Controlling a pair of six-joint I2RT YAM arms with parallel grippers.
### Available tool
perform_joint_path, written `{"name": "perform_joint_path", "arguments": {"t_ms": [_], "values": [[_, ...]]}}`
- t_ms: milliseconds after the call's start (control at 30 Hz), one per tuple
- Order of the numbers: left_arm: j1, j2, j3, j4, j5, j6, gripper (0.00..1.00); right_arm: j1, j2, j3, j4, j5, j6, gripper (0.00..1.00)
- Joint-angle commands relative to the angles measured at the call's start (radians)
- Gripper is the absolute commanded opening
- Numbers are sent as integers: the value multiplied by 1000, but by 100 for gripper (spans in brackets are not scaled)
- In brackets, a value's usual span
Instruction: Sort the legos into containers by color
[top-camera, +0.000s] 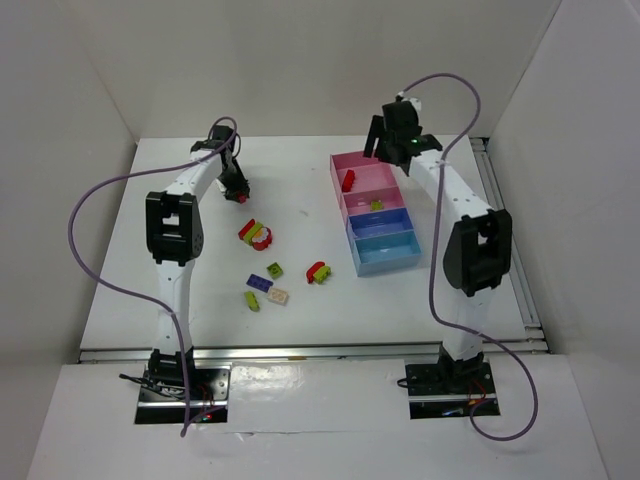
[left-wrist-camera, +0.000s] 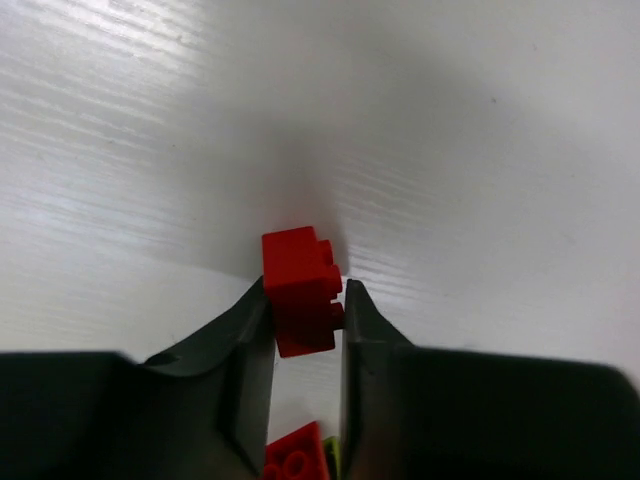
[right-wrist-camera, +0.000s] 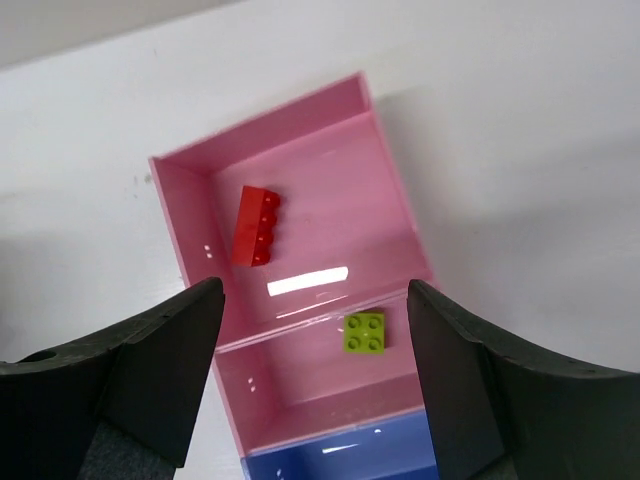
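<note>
- Your left gripper (left-wrist-camera: 305, 292), tabletop (top-camera: 300, 170) 10 o'clock: clamped on red brick (left-wrist-camera: 295, 262).
- Your right gripper (right-wrist-camera: 312, 300), 1 o'clock: spread wide above pink containers (right-wrist-camera: 170, 200).

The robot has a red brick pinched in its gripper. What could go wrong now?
The left gripper pinches the red brick only at its tips, with much of it sticking out. It might slip or twist on the way across the table. The right gripper hangs open over the pink box where the other red brick lies, so the two arms might bump there.
</note>
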Motion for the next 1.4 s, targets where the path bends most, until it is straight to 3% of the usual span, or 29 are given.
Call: {"name": "perform_joint_path", "arguments": {"t_ms": [0, 133, 367, 533, 733, 1000, 1267, 1300, 1367], "values": [[-5, 26, 34, -9, -17, 14, 26, -34, -106, -46, 10, 20, -16, 81], [-5, -35, 36, -9, 18, 34, 0, -54, -160, -89, -21, 32, -16, 81], [-100, -223, -24, 57, 306, 155, 0, -86, -251, -222, -40, 64, 13, 81], [-224, -202, 77, 95, 498, 182, 0, -117, -323, -327, -40, 89, 55, 81], [-310, -94, 198, 207, 607, 78, 0, -140, -384, -400, -56, 14, 78, 81], [-352, 43, 264, 500, 660, -117, 0, -149, -496, -474, -101, 15, 87, 81], [-370, 177, 342, 663, 532, -230, 0, -167, -545, -474, -130, 27, 78, 81], [-370, 177, 342, 689, 532, -239, 5, -167, -545, -474, -130, 27, 78, 81], [-370, 189, 342, 701, 532, -253, 27, -167, -545, -483, -139, 27, 78, 81]]}}
